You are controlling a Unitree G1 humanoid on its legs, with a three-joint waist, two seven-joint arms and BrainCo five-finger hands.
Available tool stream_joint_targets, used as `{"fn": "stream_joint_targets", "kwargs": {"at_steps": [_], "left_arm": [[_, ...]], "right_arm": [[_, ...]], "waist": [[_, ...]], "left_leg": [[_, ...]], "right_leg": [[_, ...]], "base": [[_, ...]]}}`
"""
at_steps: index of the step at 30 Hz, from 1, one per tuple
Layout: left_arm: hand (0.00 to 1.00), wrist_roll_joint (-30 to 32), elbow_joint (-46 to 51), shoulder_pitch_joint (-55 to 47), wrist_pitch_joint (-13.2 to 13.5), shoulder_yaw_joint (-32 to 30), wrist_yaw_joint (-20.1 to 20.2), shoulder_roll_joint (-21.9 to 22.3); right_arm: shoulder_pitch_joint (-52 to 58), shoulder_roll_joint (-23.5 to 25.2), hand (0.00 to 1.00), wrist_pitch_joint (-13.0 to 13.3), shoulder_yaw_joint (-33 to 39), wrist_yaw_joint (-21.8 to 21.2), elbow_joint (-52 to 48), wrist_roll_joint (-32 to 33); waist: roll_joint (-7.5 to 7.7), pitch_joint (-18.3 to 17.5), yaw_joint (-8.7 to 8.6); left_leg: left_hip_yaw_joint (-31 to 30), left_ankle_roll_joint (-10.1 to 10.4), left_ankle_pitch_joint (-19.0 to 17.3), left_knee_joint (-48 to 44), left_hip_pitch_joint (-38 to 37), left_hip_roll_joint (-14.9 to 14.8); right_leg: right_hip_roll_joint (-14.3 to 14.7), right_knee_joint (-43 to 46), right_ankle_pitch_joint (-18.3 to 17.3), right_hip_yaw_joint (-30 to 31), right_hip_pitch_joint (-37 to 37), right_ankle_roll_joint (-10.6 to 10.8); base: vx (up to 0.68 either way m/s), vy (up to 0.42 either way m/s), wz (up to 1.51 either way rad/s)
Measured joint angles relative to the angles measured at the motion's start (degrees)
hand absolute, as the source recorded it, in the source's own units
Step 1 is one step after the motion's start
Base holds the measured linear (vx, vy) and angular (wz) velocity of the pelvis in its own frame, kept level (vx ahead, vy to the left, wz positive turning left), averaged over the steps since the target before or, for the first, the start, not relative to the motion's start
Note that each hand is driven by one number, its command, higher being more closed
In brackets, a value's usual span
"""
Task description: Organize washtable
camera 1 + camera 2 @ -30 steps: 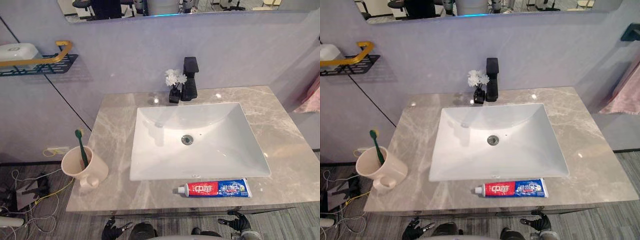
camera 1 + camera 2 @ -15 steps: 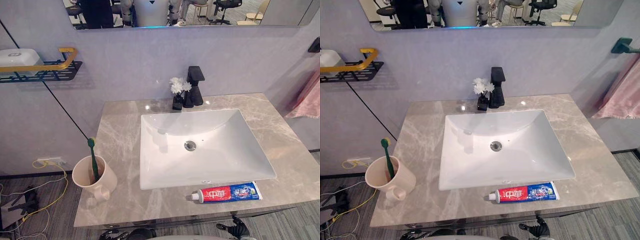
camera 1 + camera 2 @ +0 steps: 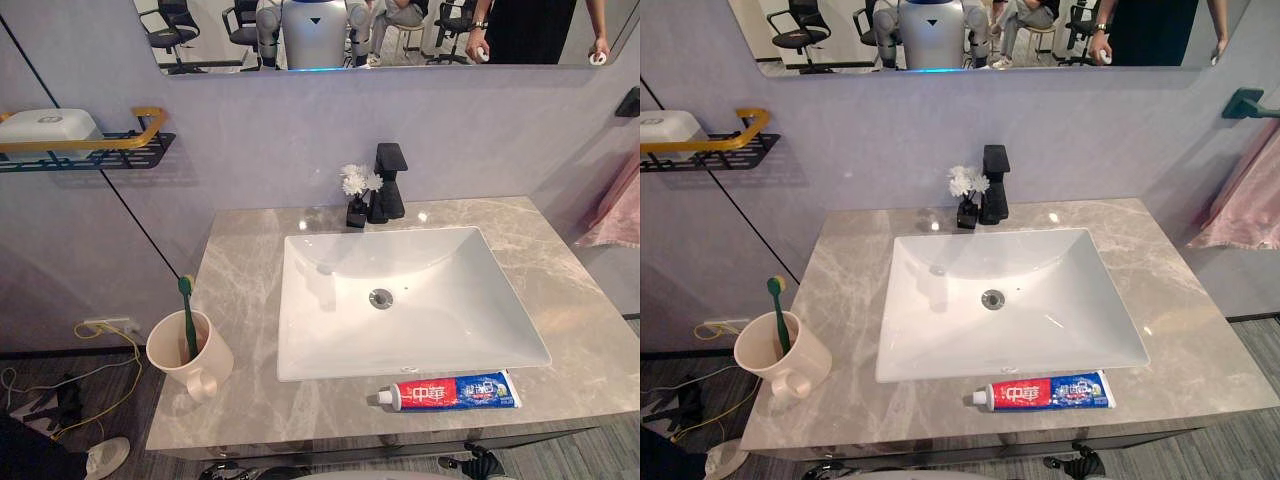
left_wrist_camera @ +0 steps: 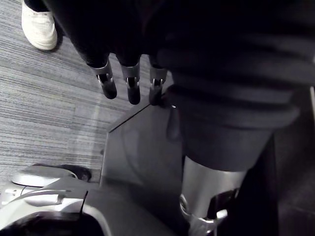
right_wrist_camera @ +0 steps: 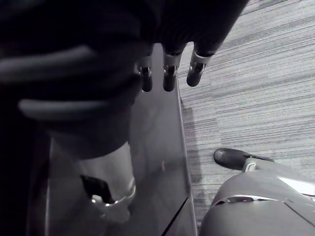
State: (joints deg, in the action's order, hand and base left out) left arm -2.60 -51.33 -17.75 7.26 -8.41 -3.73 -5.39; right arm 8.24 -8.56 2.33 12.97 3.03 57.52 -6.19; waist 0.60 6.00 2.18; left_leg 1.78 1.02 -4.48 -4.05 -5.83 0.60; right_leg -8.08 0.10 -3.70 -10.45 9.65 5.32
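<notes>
The marble counter (image 3: pixel 560 300) holds a cup (image 3: pixel 185 352) at lower left. The red-blue toothpaste tube (image 3: pixel 450 391) lies crosswise at lower centre-right, cap leftward, just above my nearer right hand (image 5: pixel 169 73). A green toothbrush (image 3: pixel 187 318) stands in the cup. Right and left hand (image 4: pixel 132 83) hang slack-fingered, empty.

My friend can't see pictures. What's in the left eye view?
A white sink sits in a grey marble counter, a toothpaste tube lying in front of it. A beige cup holding a green toothbrush stands at the front left corner, and a black faucet with white flowers stands behind the sink.
</notes>
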Motion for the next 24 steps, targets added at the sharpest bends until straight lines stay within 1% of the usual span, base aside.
{"fn": "stream_joint_targets", "kwargs": {"at_steps": [7, 10, 12, 14, 17, 21, 24], "left_arm": [[0.0, 0.0, 0.0, 0.1, 0.0, 0.0, -0.1, 0.1], [0.0, 0.0, -0.5, 1.2, 0.0, 0.0, -0.1, 0.0], [0.0, -0.1, -1.1, 2.5, 0.1, 0.0, -0.3, -0.3], [0.0, -0.2, -1.1, 3.1, 0.1, 0.0, -0.3, -0.2], [0.0, -0.5, -1.1, 3.2, 0.2, -0.1, -0.7, -0.1], [0.0, -2.5, -1.1, 4.0, 0.4, -1.3, -1.5, 0.4], [0.0, -3.8, -1.0, 5.1, 0.5, -2.7, -1.6, 0.6]], "right_arm": [[0.0, 0.1, 0.0, 0.0, 0.4, 0.2, 0.2, 1.2], [0.0, 0.4, 0.0, 0.0, 1.0, 0.6, 0.6, 3.2], [-0.6, 1.2, 0.0, 0.0, 3.1, 0.7, 2.0, 4.7], [-0.6, 1.4, 0.0, -0.1, 4.1, 0.9, 2.4, 5.6], [-0.6, 1.4, 0.0, -0.4, 4.6, 1.8, 2.4, 5.7], [-0.5, 1.7, 0.0, -0.5, 5.7, 2.2, 2.4, 5.7], [0.0, 2.3, 0.0, -0.5, 6.9, 2.3, 2.1, 6.2]], "waist": [[0.14, 0.1, 0.26], [0.42, 0.2, 0.3], [0.68, 0.2, 0.78], [0.66, 0.2, 1.91], [0.5, 0.3, 1.92], [0.24, 0.5, 2.13], [0.2, 0.8, 2.19]], "left_leg": [[-0.4, 0.0, 0.1, 0.1, 0.2, 0.2], [-1.7, -0.2, 0.7, 0.1, 1.0, 0.6], [-3.4, -0.2, 1.2, 0.0, 1.9, 0.7], [-3.7, -0.2, 1.2, -0.1, 2.0, 0.7], [-5.0, -0.2, 1.3, -0.5, 2.0, 1.1], [-6.8, -0.3, 1.8, -0.4, 2.4, 1.5], [-8.6, 0.0, 2.1, -0.4, 2.5, 1.7]], "right_leg": [[-0.1, -0.2, 0.1, -0.6, 0.0, 0.2], [-0.2, -0.6, 0.2, -1.7, 0.0, 0.3], [-0.1, -1.1, 0.6, -3.1, 0.1, 0.1], [0.0, -1.4, 0.8, -3.2, 0.2, 0.0], [-0.1, -1.4, 0.7, -4.1, 1.0, -0.2], [-0.3, -1.0, 0.3, -5.5, 1.0, -0.4], [-0.6, 0.6, -0.7, -7.1, 1.1, -0.2]], "base": [[0.0, 0.0, 0.02], [0.0, -0.003, 0.24], [-0.02, -0.019, 0.29], [-0.02, -0.009, 0.12], [-0.03, 0.002, 0.16], [-0.05, 0.006, 0.21], [-0.04, -0.008, 0.28]]}}
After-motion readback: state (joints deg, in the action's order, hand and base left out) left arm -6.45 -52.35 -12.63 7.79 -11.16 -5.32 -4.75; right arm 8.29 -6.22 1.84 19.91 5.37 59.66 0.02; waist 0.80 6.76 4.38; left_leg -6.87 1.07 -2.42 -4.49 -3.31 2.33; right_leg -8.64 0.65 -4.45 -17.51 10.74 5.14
